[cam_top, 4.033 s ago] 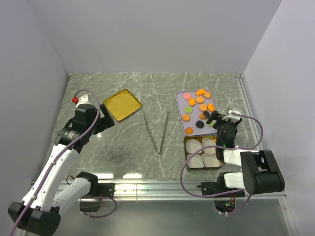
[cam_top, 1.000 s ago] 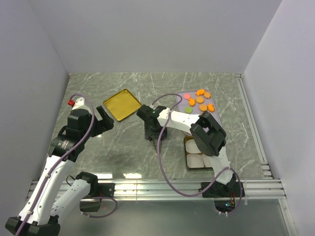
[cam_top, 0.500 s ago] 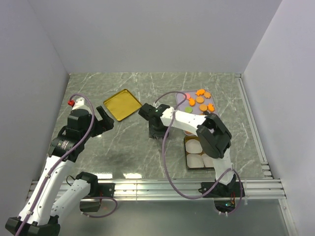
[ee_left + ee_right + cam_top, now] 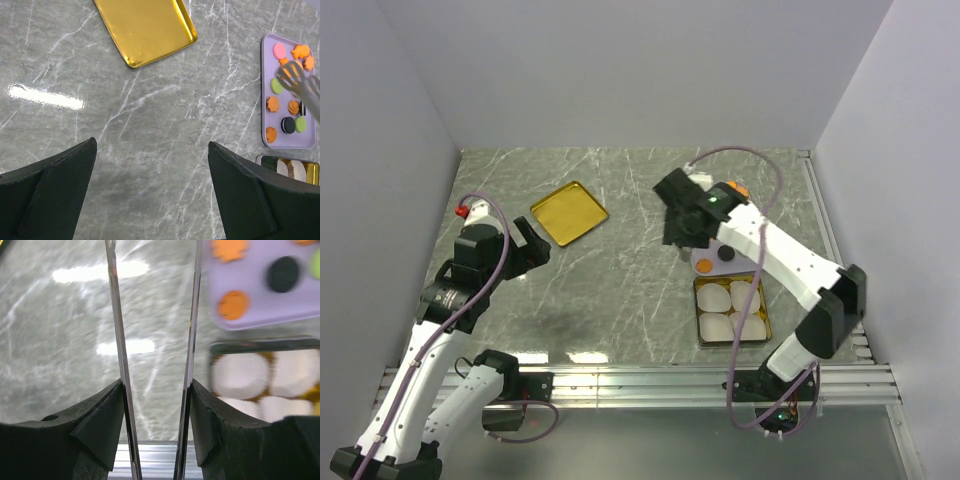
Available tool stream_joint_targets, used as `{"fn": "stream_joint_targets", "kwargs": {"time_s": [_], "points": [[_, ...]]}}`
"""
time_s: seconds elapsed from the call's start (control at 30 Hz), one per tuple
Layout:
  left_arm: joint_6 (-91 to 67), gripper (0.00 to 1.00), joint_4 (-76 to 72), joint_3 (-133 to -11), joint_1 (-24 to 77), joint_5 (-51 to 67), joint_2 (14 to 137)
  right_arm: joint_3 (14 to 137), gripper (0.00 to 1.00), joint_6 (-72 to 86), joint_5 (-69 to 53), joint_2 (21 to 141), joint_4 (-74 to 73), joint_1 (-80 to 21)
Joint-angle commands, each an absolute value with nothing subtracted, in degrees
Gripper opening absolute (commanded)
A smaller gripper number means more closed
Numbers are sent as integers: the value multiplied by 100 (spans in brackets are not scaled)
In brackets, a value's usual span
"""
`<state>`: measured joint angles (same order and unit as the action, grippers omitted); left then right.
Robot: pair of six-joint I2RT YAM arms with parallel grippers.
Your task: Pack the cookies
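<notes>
The cookies lie on a lilac tray (image 4: 699, 262): an orange one (image 4: 704, 265), a black one (image 4: 727, 255), more orange ones at the far end (image 4: 739, 187). My right gripper (image 4: 682, 225) hovers over the tray's left part and hides much of it. It is shut on metal tongs (image 4: 116, 315), whose two arms stand apart between the fingers (image 4: 100, 415). The right wrist view shows an orange cookie (image 4: 233, 305) and a black cookie (image 4: 283, 274). My left gripper (image 4: 152, 145) is open and empty above bare table. The tongs' tips (image 4: 300, 80) show over the tray (image 4: 287, 142).
A gold tin (image 4: 699, 312) with white paper cups (image 4: 732, 310) stands just in front of the tray; it also shows in the right wrist view (image 4: 265, 375). The gold lid (image 4: 568, 212) lies at the back left, near the left gripper. Walls close the left, back and right.
My right gripper closed on the tongs lying mid-table, lifted them and swung right and back over the tray. The left arm has barely moved.
</notes>
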<state>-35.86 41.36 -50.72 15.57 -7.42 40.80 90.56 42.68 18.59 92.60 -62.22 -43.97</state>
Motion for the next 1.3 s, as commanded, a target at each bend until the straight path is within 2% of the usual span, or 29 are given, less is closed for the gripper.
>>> {"fn": "stream_joint_targets", "kwargs": {"time_s": [0.0, 0.27, 0.5, 0.8, 1.27], "points": [[-3665, 99, 3982, -5045, 1573, -800, 3990, 8702, 58, 4052, 2083, 8616, -6644, -3887], [-3665, 99, 3981, -5045, 1573, -809, 3964, 8219, 58, 3692, 2303, 7832, -7013, -3103], [-3665, 99, 3981, -5045, 1556, -800, 3964, 7709, 58, 3323, 2005, 7278, -6882, -2224], [-3691, 99, 3999, -5045, 1564, -835, 3920, 7374, 56, 3138, 1328, 7409, -6522, -2004], [-3700, 99, 3990, -5036, 1564, -853, 3876, 7146, 55, 2865, 1231, 7638, -6241, -1662]]}}
